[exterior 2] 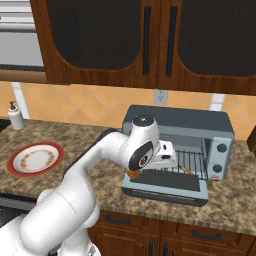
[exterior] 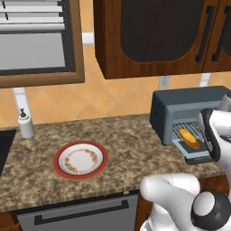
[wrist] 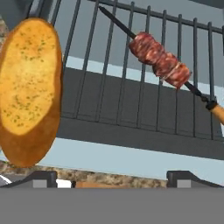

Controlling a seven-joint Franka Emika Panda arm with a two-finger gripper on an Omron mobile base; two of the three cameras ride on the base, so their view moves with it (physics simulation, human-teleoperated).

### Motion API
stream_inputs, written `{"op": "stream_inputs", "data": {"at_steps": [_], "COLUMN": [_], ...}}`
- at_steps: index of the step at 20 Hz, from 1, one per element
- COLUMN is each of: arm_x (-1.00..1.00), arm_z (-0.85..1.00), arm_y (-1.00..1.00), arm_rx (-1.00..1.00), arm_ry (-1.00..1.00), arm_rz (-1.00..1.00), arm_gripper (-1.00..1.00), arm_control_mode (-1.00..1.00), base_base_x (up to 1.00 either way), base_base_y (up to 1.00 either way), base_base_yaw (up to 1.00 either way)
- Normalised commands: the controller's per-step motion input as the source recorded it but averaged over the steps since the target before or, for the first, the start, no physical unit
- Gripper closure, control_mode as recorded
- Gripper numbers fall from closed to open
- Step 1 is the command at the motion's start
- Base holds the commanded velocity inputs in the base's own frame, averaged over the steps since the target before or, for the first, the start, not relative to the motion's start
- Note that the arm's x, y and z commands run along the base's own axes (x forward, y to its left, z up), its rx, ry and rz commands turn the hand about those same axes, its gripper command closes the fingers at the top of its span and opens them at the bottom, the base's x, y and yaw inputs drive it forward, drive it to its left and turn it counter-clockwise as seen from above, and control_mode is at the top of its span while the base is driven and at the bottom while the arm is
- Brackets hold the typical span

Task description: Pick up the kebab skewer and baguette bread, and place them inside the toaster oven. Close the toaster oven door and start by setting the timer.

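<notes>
The pincer [wrist: 111, 177] is wide open, holding nothing. The bread [wrist: 28, 89] lies at nine o'clock, overhanging the rack [wrist: 131, 83]; closing the door [exterior 2: 167, 185] could jam it.

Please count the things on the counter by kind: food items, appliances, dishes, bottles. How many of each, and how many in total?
Food: 2, baguette bread and kebab skewer
Appliances: 1, toaster oven
Dishes: 1, plate
Bottles: 1, soap bottle
Total: 5

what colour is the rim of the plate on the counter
Red, around a white centre with an orange-brown floral band; the plate shows best in the left base view.
</notes>
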Motion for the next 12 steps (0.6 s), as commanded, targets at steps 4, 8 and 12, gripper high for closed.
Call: {"op": "stream_inputs", "data": {"at_steps": [4,8,12], "arm_x": [-0.44,-0.18,-0.11], "arm_z": [-0.15,-0.01,0.0], "arm_y": [0.12,-0.01,-0.01], "arm_rx": [-0.11,-0.02,0.0], "arm_ry": [-0.02,0.01,0.05], "arm_rz": [0.0,-0.09,-0.15], "arm_gripper": [-1.0,-1.0,-1.0], "arm_control_mode": [-1.0,-1.0,-1.0], "base_base_x": [0.0,0.0,0.0], "base_base_y": [0.0,0.0,0.0], "base_base_yaw": [0.0,0.0,0.0]}}
